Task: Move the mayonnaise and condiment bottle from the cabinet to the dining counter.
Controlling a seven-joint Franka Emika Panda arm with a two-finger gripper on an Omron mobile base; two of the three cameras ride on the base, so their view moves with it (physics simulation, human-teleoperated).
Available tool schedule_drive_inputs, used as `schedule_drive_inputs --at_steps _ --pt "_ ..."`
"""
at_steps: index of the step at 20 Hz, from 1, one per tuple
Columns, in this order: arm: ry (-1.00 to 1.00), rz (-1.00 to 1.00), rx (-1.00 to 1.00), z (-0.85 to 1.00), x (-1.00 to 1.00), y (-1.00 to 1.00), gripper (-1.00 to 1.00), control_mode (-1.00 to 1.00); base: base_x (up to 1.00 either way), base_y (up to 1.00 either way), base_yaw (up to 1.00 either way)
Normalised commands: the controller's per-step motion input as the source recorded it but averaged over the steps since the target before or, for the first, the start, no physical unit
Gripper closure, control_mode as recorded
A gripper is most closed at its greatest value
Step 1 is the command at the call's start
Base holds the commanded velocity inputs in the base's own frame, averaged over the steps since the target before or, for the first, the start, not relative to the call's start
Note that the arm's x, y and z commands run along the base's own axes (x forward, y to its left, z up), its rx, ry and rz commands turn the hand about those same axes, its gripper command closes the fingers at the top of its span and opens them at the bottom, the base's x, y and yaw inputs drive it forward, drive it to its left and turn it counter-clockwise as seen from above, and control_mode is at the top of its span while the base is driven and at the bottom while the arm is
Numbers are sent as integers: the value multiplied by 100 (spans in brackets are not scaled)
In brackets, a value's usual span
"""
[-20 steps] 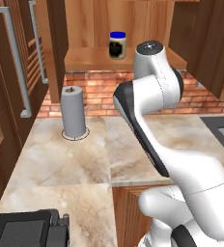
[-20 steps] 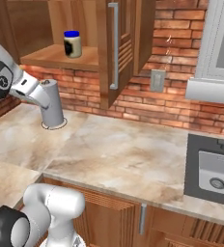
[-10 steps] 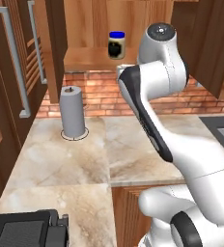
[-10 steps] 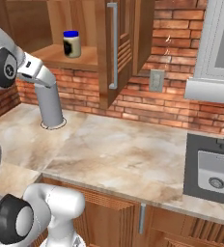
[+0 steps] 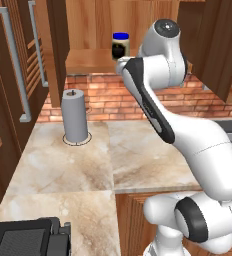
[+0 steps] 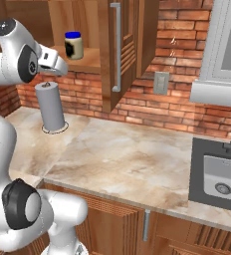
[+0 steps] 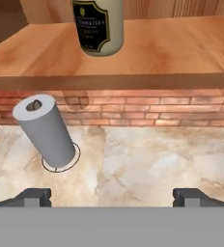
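Only mayonnaise (image 7: 97,26) label: dark oval, gold-edged, lettering partly readable.

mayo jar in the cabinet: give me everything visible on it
The mayonnaise is a small squat jar with a cream body, a blue round lid and a dark label with pale lettering. It stands upright on the wooden shelf of the open cabinet, above the brick wall. Only the shelf touches it. The open gripper sits below and short of it.

Arm raised high, elbow bent, wrist angled forward; claw (image 7: 112,197) jaws spread wide, empty.
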Motion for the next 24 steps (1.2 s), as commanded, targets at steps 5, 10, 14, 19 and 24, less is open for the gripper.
schedule_drive_inputs --at_steps 5,10,14,19,24 --pt "-10 4 -6 41 35 11 -100 -100 0 0 0" --pt "-7 0 -9 40 28 10 -100 -100 0 0 0" --pt "-6 0 -8 28 32 1 -100 -100 0 0 0" --pt "-5 0 -4 23 34 0 -100 -100 0 0 0" --pt "-4 0 0 14 37 0 -100 -100 0 0 0"
